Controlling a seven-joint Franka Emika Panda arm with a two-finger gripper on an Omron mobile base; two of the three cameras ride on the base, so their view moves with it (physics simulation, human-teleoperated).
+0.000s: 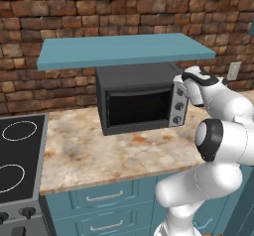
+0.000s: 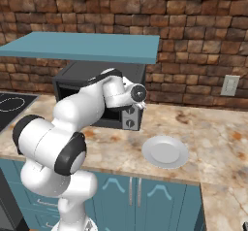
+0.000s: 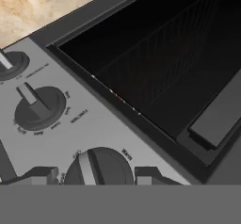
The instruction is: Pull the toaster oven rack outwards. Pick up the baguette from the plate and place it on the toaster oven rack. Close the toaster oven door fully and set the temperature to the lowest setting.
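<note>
In the hand view, the fingers [image 3: 96, 177] stand spread to either side of a round dark knob [image 3: 99, 167] on the silver side panel [image 3: 70, 124] of the toaster oven [image 1: 139, 98]; whether the pads touch the knob cannot be told. Beyond that knob on the panel sits a second knob [image 3: 38, 108] with its pointer bar slanted, and a third knob [image 3: 12, 64] at the frame's edge. Beside the panel lies the toaster oven door [image 3: 155, 58], shut flush against the oven's front, with its handle bar [image 3: 217, 117] at one side. Through the dark glass the faint wire grid of the toaster oven rack [image 3: 174, 53] shows inside the cavity; the baguette cannot be made out there.

In the left base view, the white arm reaches to the oven's knob column [image 1: 179, 105]. The oven stands on the marbled surface [image 1: 99, 150] under a blue shelf [image 1: 124, 50], against a brick wall [image 1: 30, 86]. A black stovetop [image 1: 17, 155] lies to its left. In the right base view, a white plate [image 2: 165, 151] sits bare on the surface, near the oven's right side.
</note>
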